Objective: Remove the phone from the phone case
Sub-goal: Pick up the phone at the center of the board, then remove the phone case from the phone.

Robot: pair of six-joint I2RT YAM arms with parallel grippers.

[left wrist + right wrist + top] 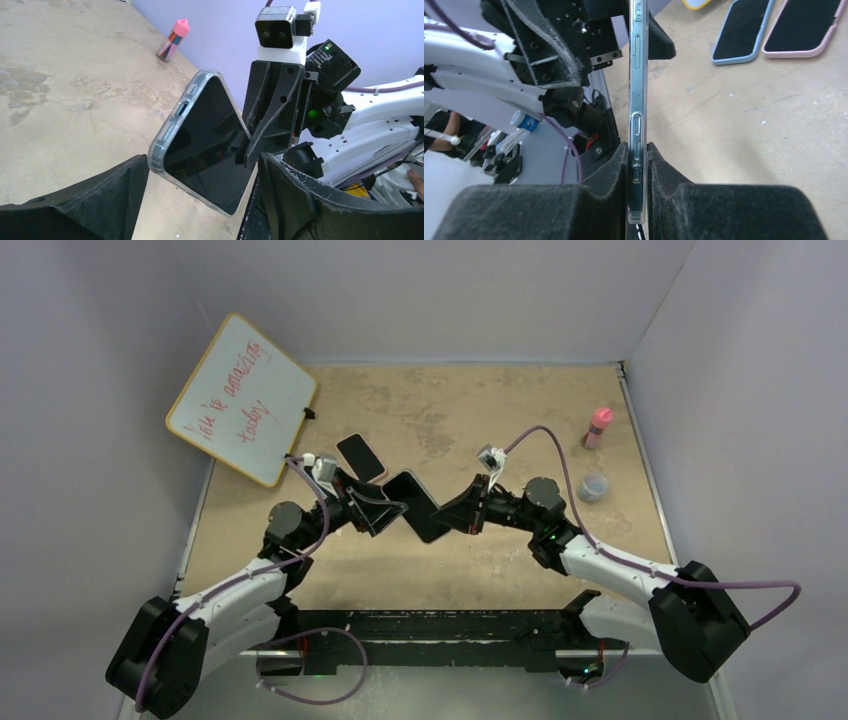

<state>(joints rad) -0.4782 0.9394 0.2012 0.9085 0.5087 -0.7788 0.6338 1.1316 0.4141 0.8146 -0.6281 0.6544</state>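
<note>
A black phone (420, 506) in a clear case (170, 131) hangs above the table's middle between both arms. My right gripper (457, 516) is shut on its right end. In the right wrist view the phone (638, 90) stands edge-on, pinched between the black pads (659, 170) of my right gripper (638, 167). My left gripper (384, 512) is open, and in the left wrist view (205, 162) its two wide-spread fingers (117, 197) straddle the phone's (210, 145) lower end. The case corner sits right at the left fingertip. I cannot tell if it presses.
A phone in a pink case (360, 457) lies on the table behind my left gripper. The right wrist view shows it (806, 25) beside a blue-cased phone (744, 27). A whiteboard (240, 400) leans at the back left. A pink bottle (598, 427) and a clear cup (594, 486) stand at the right.
</note>
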